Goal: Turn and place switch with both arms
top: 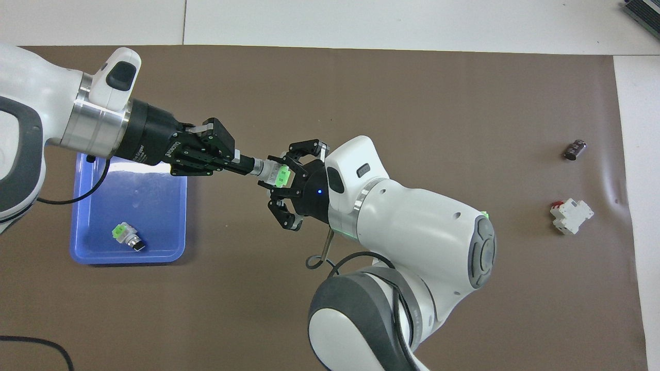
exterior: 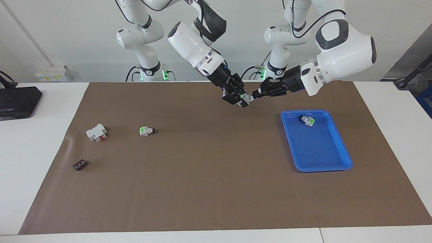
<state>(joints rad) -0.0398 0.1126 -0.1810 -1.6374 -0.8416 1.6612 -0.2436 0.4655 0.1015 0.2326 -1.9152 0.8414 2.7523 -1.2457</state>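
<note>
A switch (exterior: 248, 98) (top: 273, 172) is held in the air over the mat, between the two grippers. My left gripper (exterior: 258, 93) (top: 242, 165) is shut on its black-and-silver knob end. My right gripper (exterior: 238, 95) (top: 286, 180) grips the green end with its fingers closed on either side of the switch. A second switch (exterior: 307, 120) (top: 126, 236) lies in the blue tray (exterior: 337, 158) (top: 154, 206). A third switch (exterior: 146, 130) lies on the mat toward the right arm's end; the right arm hides it in the overhead view.
A white block with a red part (exterior: 97, 132) (top: 571, 216) and a small dark brown piece (exterior: 80, 165) (top: 574, 150) lie on the mat at the right arm's end. A black device (exterior: 17, 101) sits off the mat at that end.
</note>
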